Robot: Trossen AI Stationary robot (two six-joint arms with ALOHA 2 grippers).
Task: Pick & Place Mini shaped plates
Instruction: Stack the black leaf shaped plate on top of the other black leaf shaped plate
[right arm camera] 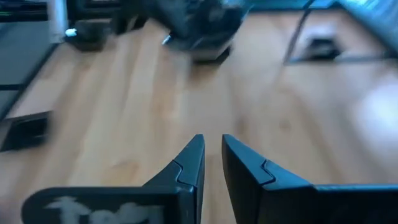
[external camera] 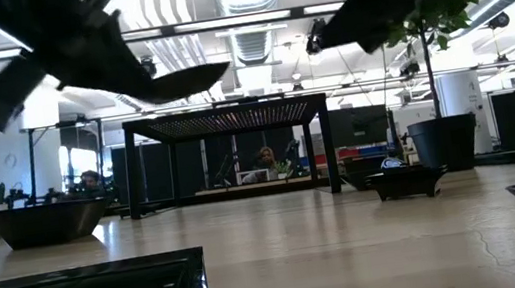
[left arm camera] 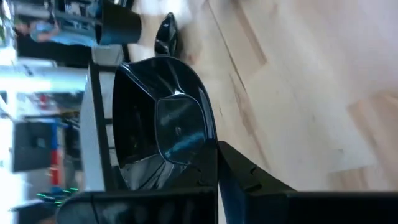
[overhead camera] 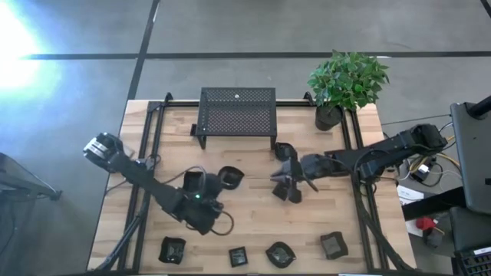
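Observation:
My left gripper (overhead camera: 221, 182) is shut on the rim of a mini shaped plate (overhead camera: 231, 178), a glossy black angular dish (left arm camera: 165, 124), and holds it above the table left of centre; the dish (external camera: 173, 80) hangs in the air in the low view. My right gripper (overhead camera: 288, 188) hovers over the table's middle, right of the left one, its fingers (right arm camera: 193, 160) a narrow gap apart with nothing between them. Another dish (overhead camera: 284, 150) lies by the stand's right leg. Several more plates (overhead camera: 172, 249) (overhead camera: 238, 257) (overhead camera: 281, 254) (overhead camera: 333, 245) line the front edge.
The black perforated stand (overhead camera: 237, 111) sits at the back centre. A potted plant (overhead camera: 331, 115) is at the back right corner. Black rails (overhead camera: 146, 138) run along both sides of the wooden table. People sit in the room beyond (external camera: 265, 161).

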